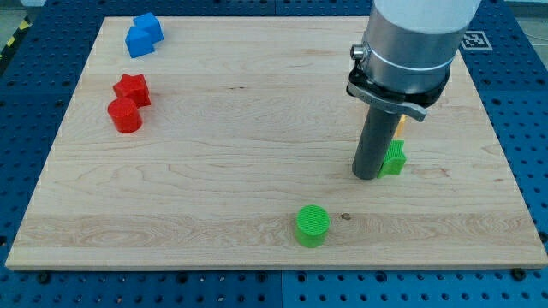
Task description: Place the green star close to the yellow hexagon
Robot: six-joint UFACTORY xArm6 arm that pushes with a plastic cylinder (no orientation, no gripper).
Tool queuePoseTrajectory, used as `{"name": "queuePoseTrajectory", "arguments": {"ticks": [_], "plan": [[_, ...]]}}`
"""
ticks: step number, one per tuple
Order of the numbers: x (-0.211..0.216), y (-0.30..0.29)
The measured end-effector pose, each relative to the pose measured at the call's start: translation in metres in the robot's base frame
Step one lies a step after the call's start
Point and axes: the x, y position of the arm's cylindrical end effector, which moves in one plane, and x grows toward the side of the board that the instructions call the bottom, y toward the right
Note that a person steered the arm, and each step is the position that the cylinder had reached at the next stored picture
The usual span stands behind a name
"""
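Observation:
The green star (396,159) lies at the view's right of the wooden board (257,128), partly hidden behind the rod. My tip (366,176) rests on the board right against the star's left side. A sliver of a yellow block (400,124), presumably the yellow hexagon, shows just above the star, mostly hidden by the arm's grey body.
A green cylinder (312,225) stands near the board's bottom edge, below and left of my tip. A red star (133,88) and a red cylinder (125,115) sit at the left. Two blue blocks (142,35) sit at the top left.

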Motion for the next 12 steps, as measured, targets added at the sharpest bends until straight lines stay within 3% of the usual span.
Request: {"name": "queuePoseTrajectory", "arguments": {"ticks": [4, 12], "plan": [[0.048, 0.006], [0.011, 0.045]]}}
